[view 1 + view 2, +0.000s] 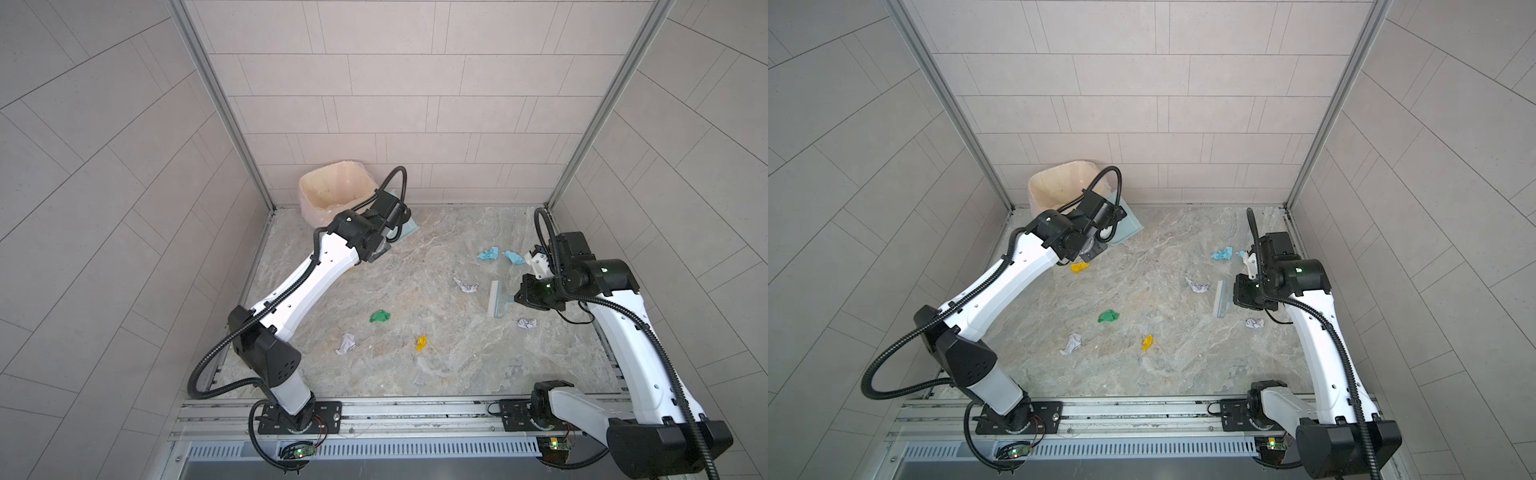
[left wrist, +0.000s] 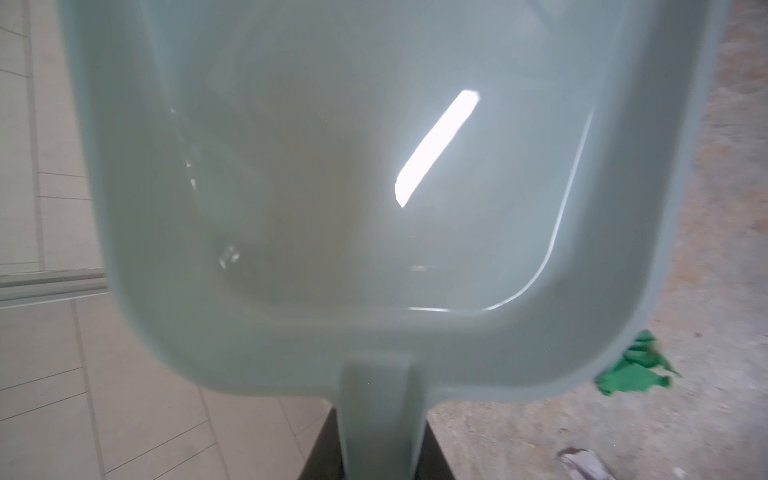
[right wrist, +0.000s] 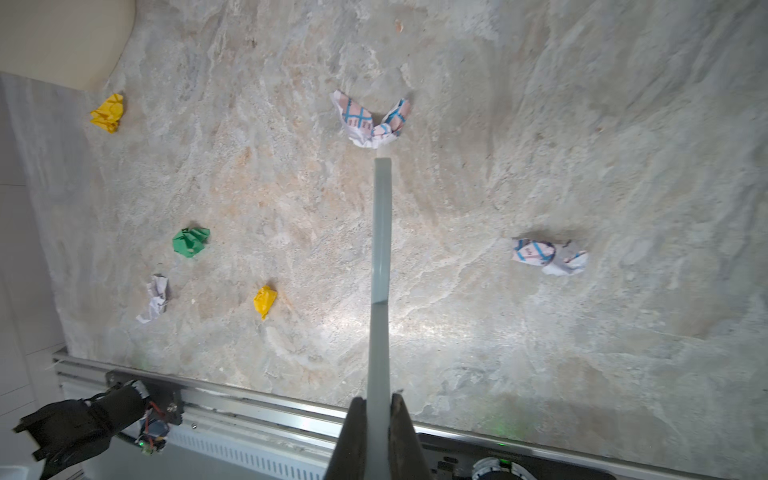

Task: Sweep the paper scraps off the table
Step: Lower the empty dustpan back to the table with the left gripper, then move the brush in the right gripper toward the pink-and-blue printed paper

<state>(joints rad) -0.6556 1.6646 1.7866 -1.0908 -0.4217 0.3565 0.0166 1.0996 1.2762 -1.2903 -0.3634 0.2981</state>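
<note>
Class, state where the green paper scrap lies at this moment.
In both top views the green scrap lies on the table slightly left of centre, with a white scrap and a yellow scrap just nearer the front rail.

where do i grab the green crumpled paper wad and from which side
Probably pinch the green crumpled paper wad across its bunched middle, straight down from above: it lies low on the marbled stone table, with bare surface all round.

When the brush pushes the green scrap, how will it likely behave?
The green scrap is a small crumpled wad, so probably very light and easily pushed. Its uneven creases suggest it may tumble sideways rather than roll straight.
</note>
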